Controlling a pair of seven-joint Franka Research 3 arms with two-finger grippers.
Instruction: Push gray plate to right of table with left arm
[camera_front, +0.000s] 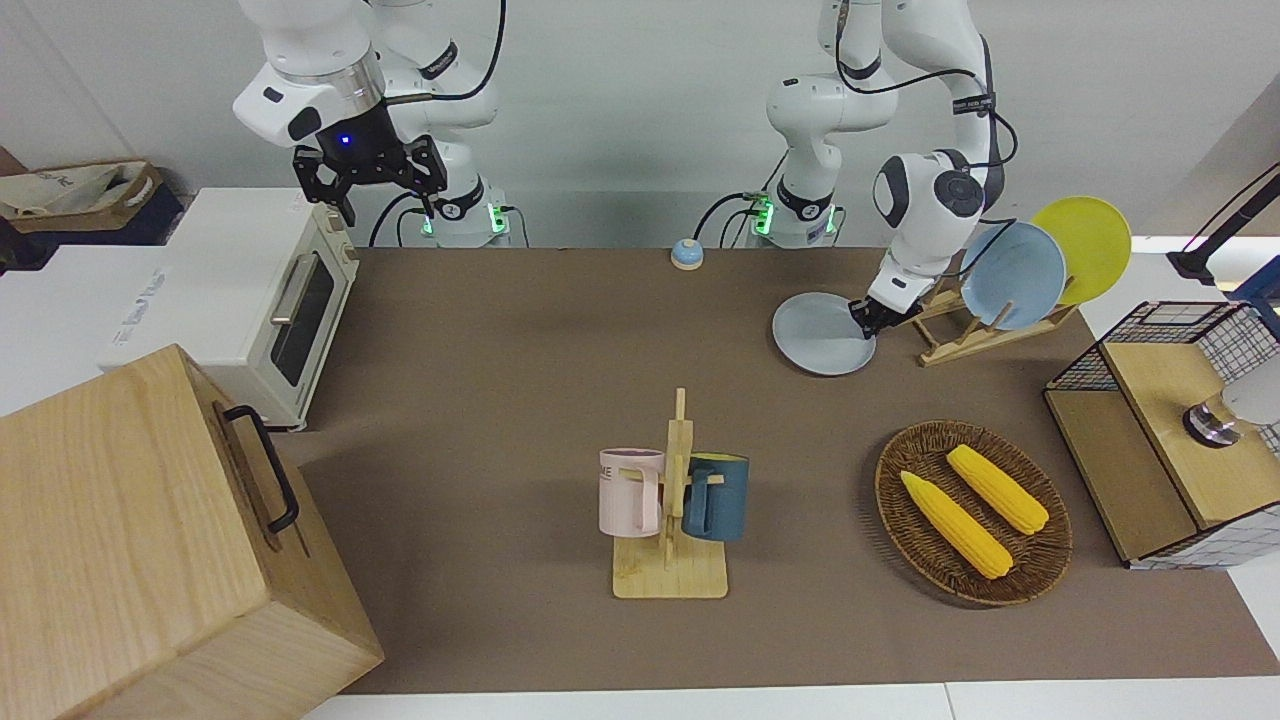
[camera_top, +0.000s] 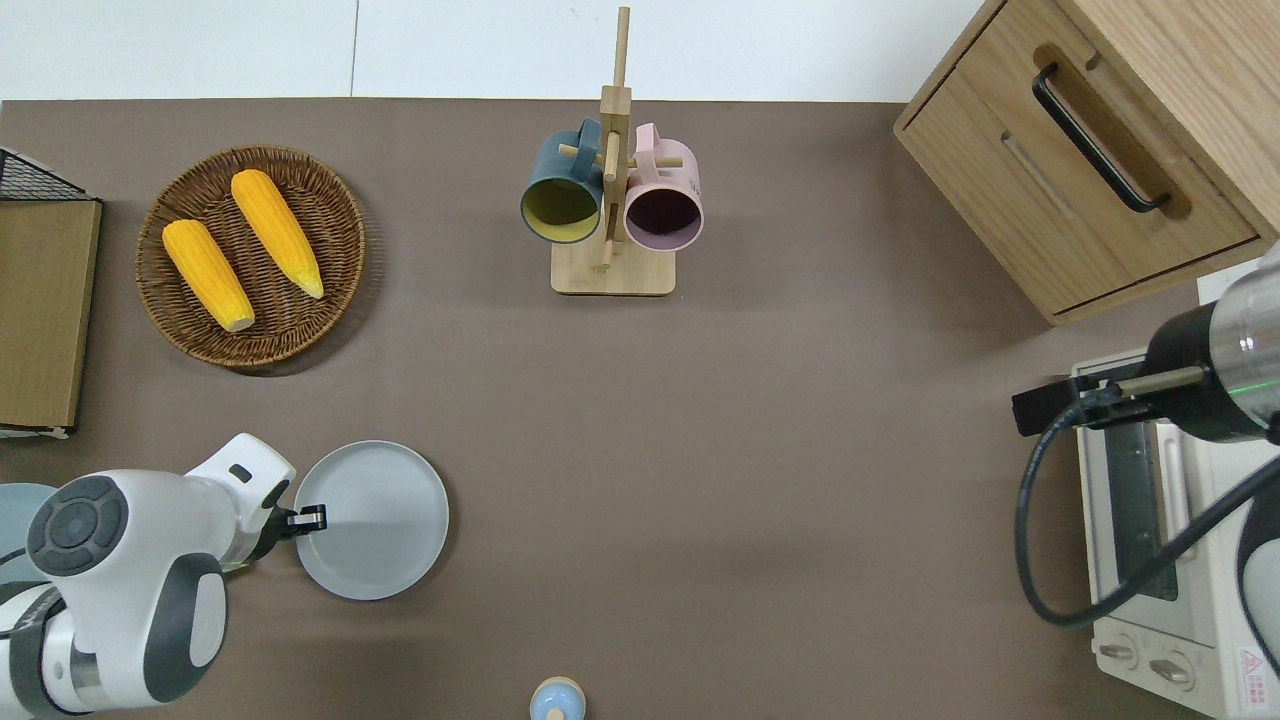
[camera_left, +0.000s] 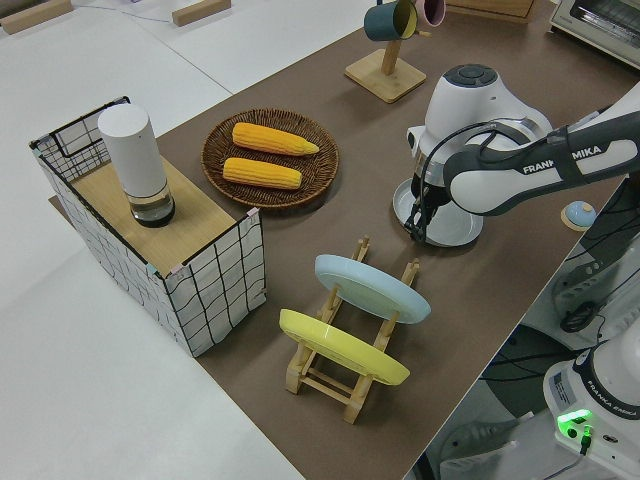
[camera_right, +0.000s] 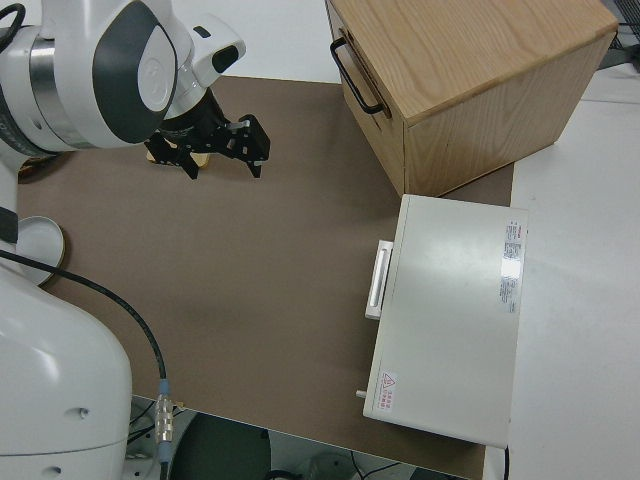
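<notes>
The round, flat, pale gray plate (camera_top: 371, 520) with its low raised rim lay on the brown mat of the broad rectangular table (camera_top: 700, 450), toward the left arm's end, just beside the slatted wooden plate rack (camera_front: 965, 330). The white jointed left arm (camera_top: 130, 580) reached down to it, and its small black left gripper (camera_top: 312, 518) sat at the plate's rim on the side toward that end of the table, touching it. Its fingers were pinched shut on the rim. On the rack leaned 1 glossy sky-blue plate (camera_front: 1015, 276) and 1 yellow plate (camera_front: 1085, 248), both tilted. Farther from the robots sat a round woven wicker basket (camera_top: 340, 230) with 2 bumpy yellow corn cobs (camera_top: 240, 247) lying side by side. At mid-table stood a wooden mug tree (camera_top: 612, 180) hanging 1 dark teal mug (camera_top: 560, 195) and 1 pink mug (camera_top: 663, 205). The right arm was parked, its blue-lit black right gripper (camera_front: 372, 190) spread wide.
</notes>
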